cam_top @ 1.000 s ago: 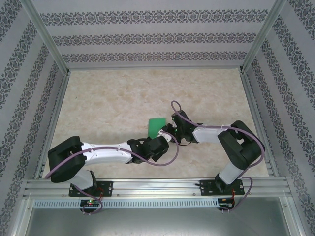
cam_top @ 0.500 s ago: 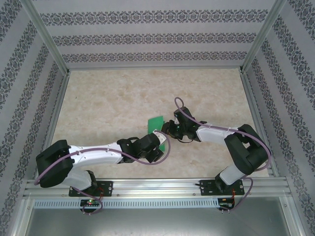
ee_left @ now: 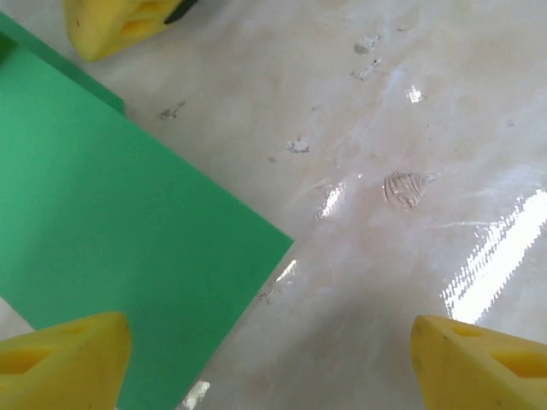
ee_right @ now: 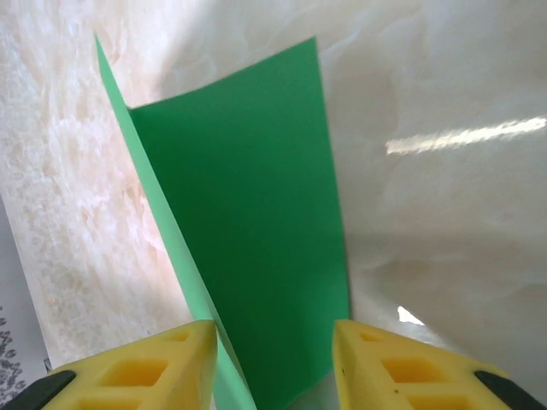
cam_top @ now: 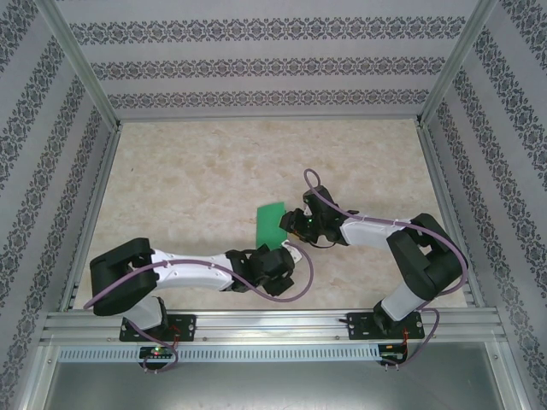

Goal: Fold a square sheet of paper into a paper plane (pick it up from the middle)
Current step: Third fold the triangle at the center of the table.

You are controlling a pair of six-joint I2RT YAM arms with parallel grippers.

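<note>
The square sheet of paper (cam_top: pixel 270 220) lies mid-table as a narrow bright green strip, folded lengthwise. In the right wrist view the paper (ee_right: pixel 248 213) has one flap raised along its left edge. My right gripper (cam_top: pixel 293 224) (ee_right: pixel 269 367) sits at the strip's far end, its yellow jaws apart and straddling that end. My left gripper (cam_top: pixel 282 249) (ee_left: pixel 269 367) is wide open over the paper's near end, with a paper corner partly between its fingertips (ee_left: pixel 60 359). One of the right gripper's fingers (ee_left: pixel 111 26) shows beyond the paper. No paper plane shape has formed.
The marble-patterned tabletop (cam_top: pixel 197 171) is fenced by aluminium posts and patterned walls on three sides. A metal rail (cam_top: pixel 273 323) runs along the near edge at the arm bases. Purple cables loop off both wrists (cam_top: pixel 312 184).
My left gripper has gone from shut to wide open and drawn back toward the near edge. The right gripper stays at the paper's end.
</note>
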